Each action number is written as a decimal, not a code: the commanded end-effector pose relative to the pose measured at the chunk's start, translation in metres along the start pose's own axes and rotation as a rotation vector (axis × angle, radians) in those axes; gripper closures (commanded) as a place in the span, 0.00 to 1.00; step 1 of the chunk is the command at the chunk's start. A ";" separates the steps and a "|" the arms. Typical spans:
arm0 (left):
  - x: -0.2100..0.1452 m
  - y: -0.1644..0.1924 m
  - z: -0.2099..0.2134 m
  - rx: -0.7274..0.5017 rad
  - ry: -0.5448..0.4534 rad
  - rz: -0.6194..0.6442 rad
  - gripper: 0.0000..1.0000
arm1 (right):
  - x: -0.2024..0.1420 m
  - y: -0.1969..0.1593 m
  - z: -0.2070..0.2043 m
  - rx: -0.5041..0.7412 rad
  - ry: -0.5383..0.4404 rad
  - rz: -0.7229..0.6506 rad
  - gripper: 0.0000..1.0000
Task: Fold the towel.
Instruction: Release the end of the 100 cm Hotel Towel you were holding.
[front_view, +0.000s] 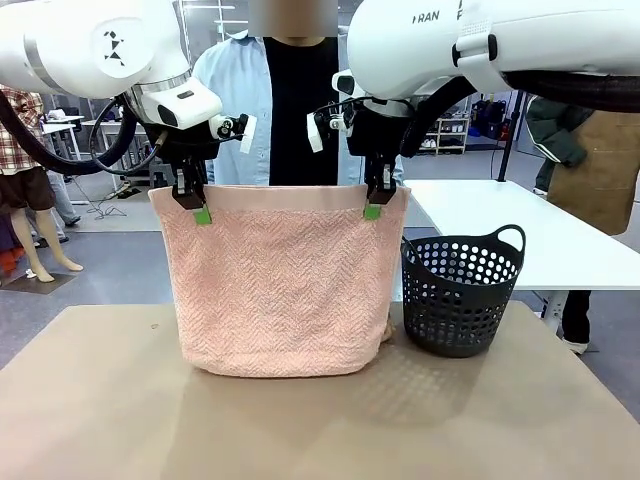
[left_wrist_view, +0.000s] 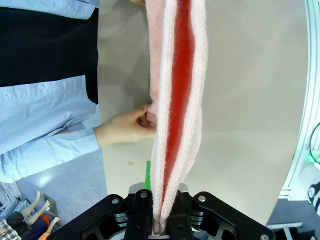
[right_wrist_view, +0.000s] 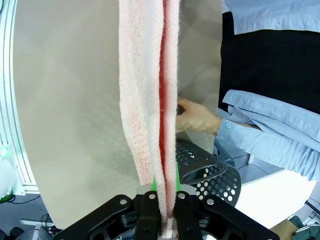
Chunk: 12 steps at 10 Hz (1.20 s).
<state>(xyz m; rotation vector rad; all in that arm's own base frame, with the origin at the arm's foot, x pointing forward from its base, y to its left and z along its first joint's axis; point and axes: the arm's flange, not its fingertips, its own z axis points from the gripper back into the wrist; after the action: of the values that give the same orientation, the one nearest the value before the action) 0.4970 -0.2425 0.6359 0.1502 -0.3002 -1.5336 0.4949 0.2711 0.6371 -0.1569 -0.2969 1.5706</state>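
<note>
The bare tan table (front_view: 100, 420) is lying nearest in the front view, and the pale salmon-pink terry towel (front_view: 280, 290) is hanging over its middle, its lower edge reaching down to the tabletop. The left gripper (front_view: 200, 207) is pinching the towel's top left corner and the right gripper (front_view: 373, 205) is pinching the top right one, so the plain hem band is running level between them. The stretched cloth is blocking the table behind it and the lower body of the person (front_view: 300, 110) in a light blue shirt standing at the far side. A dark perforated laundry basket (front_view: 462, 290) is standing just to the right of the towel, beside it.

The left wrist view is looking down along the left gripper (left_wrist_view: 160, 220), whose jaws are clamped on the towel (left_wrist_view: 175, 100). From here the cloth is showing as doubled, with two layers hanging down and a reddish gap between them. A hand (left_wrist_view: 127, 127) of the person is gripping the towel's far face, low down.

In the right wrist view the right gripper (right_wrist_view: 165, 220) is likewise clamped on the doubled towel (right_wrist_view: 145, 100). The person's other hand (right_wrist_view: 197, 117) is touching it from behind, and the basket (right_wrist_view: 210, 172) is sitting close below that hand.
</note>
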 end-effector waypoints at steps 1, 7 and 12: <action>-0.001 0.001 0.001 0.009 0.005 0.008 1.00 | 0.000 0.000 0.001 -0.006 0.009 0.004 1.00; -0.001 0.001 0.001 0.009 0.005 0.008 1.00 | 0.000 0.000 0.001 -0.006 0.009 0.004 1.00; -0.001 0.001 0.001 0.009 0.005 0.008 1.00 | 0.000 0.000 0.001 -0.006 0.009 0.004 1.00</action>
<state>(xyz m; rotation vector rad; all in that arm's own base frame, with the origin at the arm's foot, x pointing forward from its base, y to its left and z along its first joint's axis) 0.4970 -0.2425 0.6361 0.1503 -0.3006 -1.5336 0.4949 0.2711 0.6370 -0.1569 -0.2969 1.5707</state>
